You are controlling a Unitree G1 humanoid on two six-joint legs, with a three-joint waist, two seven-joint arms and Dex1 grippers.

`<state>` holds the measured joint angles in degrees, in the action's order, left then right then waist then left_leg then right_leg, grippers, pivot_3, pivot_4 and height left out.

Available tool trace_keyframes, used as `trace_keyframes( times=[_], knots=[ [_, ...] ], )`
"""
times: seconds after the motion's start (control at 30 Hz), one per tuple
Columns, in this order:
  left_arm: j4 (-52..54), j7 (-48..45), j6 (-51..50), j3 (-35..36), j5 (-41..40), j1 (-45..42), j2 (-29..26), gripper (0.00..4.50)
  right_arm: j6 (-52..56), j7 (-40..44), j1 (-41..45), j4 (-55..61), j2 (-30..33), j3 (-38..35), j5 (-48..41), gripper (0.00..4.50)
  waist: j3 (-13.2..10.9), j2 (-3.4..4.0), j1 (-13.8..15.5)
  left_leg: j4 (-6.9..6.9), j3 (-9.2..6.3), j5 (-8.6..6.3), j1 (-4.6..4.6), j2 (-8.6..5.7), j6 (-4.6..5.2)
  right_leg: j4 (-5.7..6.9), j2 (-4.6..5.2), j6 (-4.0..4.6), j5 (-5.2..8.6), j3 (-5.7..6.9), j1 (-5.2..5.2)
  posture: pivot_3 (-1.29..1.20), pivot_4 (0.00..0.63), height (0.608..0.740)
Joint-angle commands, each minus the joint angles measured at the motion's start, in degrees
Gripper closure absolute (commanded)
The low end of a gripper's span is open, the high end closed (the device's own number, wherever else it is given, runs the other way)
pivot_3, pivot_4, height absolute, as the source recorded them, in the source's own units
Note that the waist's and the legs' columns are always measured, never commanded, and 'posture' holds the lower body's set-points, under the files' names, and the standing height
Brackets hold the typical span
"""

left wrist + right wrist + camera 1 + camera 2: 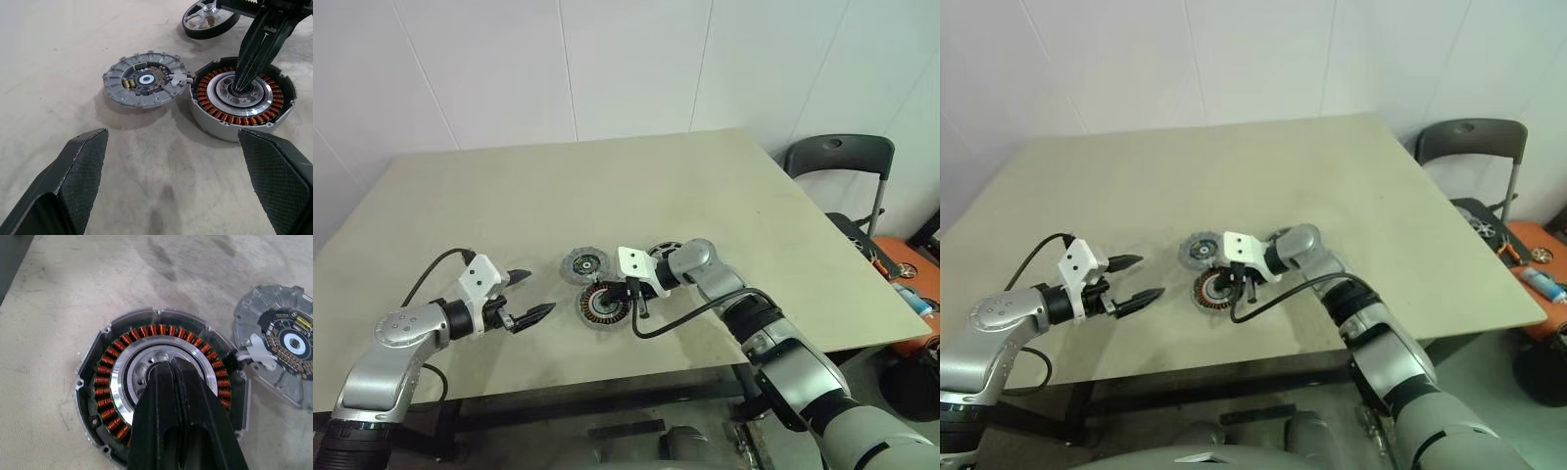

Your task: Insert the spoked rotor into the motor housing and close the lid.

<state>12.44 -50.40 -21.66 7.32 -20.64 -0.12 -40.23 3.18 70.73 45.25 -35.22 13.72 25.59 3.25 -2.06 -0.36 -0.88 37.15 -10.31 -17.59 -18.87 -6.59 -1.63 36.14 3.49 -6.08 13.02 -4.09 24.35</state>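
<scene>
While the two arms are being held over the beige table [636,186], the left pincer [530,295] is being kept nearest the camera, at the lower left of the head view, with its black fingers [78,181] spread wide and nothing between them. It is being held apart from the parts, pointing toward them.

Just right of it, near the centre of the frame, the motor housing [597,307] is lying flat on the table, its ring of copper-brown windings being shown around a silver centre [128,377]. The right pincer [637,299] is being held over this housing with its two fingers pressed together and gripping nothing; in the left wrist view its joined tips are being seen at the housing's silver centre, though contact cannot be told for certain.

Just behind the housing, toward the upper left of it, the lid [584,264] is lying on the table, its dark inner face with small components turned up; a white connector [178,79] is sitting between lid and housing.

Farther back and to the right, behind the right wrist, the spoked rotor [209,18] is resting on the table, partly hidden by the arm.
</scene>
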Motion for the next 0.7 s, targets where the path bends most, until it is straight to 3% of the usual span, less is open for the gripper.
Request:
trace_keyframes(
  times=[0.03,0.7],
  knots=[
    [1.7,0.1,0.4,0.0,-0.1,-0.8,-0.3,0.0,-1.2,-0.6,1.9,-0.7,-0.5,-1.1,0.0,4.47,0.0,0.0,0.0,-0.01,0.0,0.0,0.01,0.0,0.0,0.0,0.0,0.0,0.0,0.0,0.0,0.0,0.0,0.74],
    [0.7,0.5,1.2,-0.9,0.2,-1.5,0.0,0.0,3.4,0.5,1.4,3.8,-0.7,-4.0,-4.0,4.47,0.0,0.02,0.0,-0.03,0.02,0.0,0.05,0.02,0.0,0.0,-0.01,0.01,0.0,0.0,-0.02,0.0,0.0,0.74]
  ],
)
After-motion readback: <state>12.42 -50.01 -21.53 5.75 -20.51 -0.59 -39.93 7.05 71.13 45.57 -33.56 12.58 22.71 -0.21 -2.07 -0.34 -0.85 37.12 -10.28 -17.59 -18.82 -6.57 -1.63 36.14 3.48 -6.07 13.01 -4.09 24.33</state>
